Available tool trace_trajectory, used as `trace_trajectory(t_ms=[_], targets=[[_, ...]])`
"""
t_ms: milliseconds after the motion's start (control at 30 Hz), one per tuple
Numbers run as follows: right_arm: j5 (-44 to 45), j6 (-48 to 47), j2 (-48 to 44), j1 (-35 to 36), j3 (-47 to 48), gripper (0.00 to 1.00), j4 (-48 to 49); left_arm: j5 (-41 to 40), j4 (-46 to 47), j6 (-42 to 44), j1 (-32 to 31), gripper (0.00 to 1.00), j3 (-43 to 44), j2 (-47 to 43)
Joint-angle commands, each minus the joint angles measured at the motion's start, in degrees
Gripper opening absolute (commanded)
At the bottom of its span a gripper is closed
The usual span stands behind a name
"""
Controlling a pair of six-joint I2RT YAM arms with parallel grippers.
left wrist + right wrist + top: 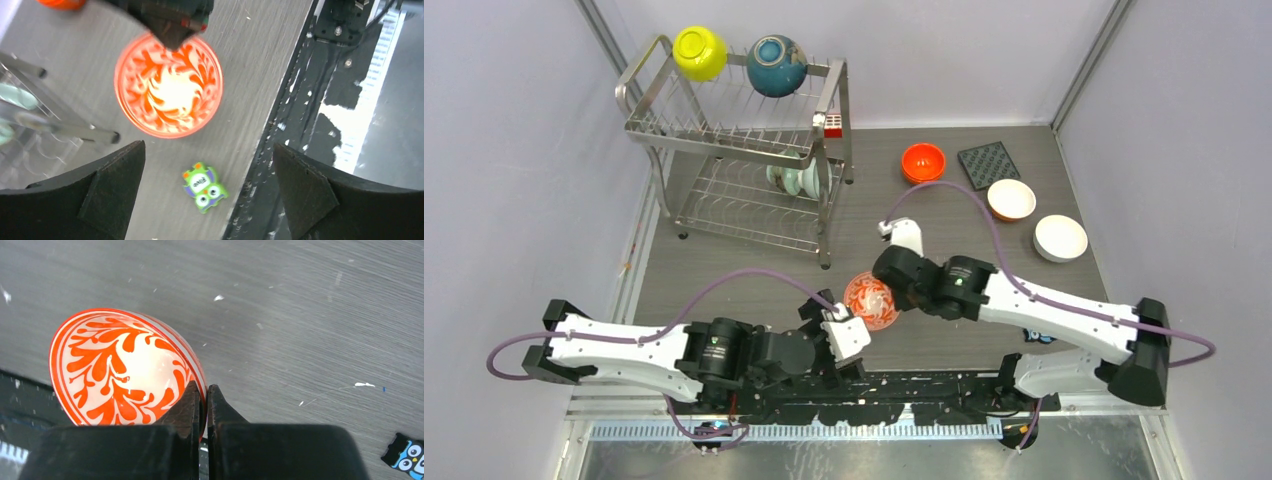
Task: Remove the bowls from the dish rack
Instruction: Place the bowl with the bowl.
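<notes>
Only a white patch of tiny, unreadable lettering on the green owl sticker [205, 187].

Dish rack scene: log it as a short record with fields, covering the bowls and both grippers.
rack top tier: yellow-green bowl and teal bowl on the dish rack
rack lower tier: pale green and white bowls, standing on edge
on table: orange bowl, orange-edged white bowl, plain white bowl, dark mat
right gripper: shut on the rim of the red-patterned bowl, which is tilted
left gripper: open, holding nothing, close to that bowl
</notes>
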Motion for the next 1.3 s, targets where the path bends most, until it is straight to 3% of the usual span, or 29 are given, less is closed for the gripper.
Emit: trace_trajectory(t_ms=[0, 67, 167, 267, 367, 533, 667, 800, 867, 1067, 1167, 1267], targets=[[5.1, 5.3, -7.9, -2.4, -3.9, 0.01, 6.9, -9.6, 8.9, -25.4, 0.3, 1.0, -3.3, -1.2], [5.0, 5.8, -9.5, -2.5, -5.0, 0.01, 8.0, -14.6, 7.9, -37.6, 2.5, 1.0, -4.5, -2.1], [4.2, 6.8, -9.3, -2.5, -5.3, 0.01, 7.8, -12.1, 6.6, -53.7, 10.1, 1.0, -6.2, -3.2], [3.4, 7.8, -9.2, -2.5, -5.8, 0.01, 8.2, -8.6, 3.5, -65.2, 16.2, 1.0, -4.4, -1.1], [2.9, 8.4, -9.7, -2.5, -6.3, 0.01, 8.9, -8.5, -3.8, -70.4, 18.4, 1.0, 1.3, 3.8], [2.3, 9.2, -9.7, -2.5, -6.4, 0.01, 9.1, -7.9, -7.4, -72.2, 19.5, 0.98, 6.1, 9.5], [1.6, 10.1, -9.6, -2.5, -6.3, 0.01, 9.0, -8.7, -7.8, -71.5, 19.7, 0.8, 6.7, 12.2], [1.6, 10.5, -8.8, -2.5, -5.2, 0.01, 7.5, -11.4, -14.9, -72.6, 19.8, 0.52, 10.3, 16.0], [1.5, 10.7, -8.6, -2.5, -4.8, 0.01, 6.9, -11.9, -16.6, -72.9, 20.0, 0.44, 11.2, 17.3], [0.6, 11.3, -8.3, -2.5, -4.1, 0.01, 6.8, -10.8, -17.2, -73.1, 20.8, 0.4, 11.8, 21.1], [0.5, 11.4, -8.3, -2.5, -3.8, 0.01, 6.6, -10.3, -18.2, -74.1, 21.4, 0.31, 12.2, 22.6], [0.3, 11.3, -8.3, -2.5, -3.6, 0.01, 6.5, -9.6, -18.5, -74.3, 22.0, 0.32, 12.6, 23.6]])
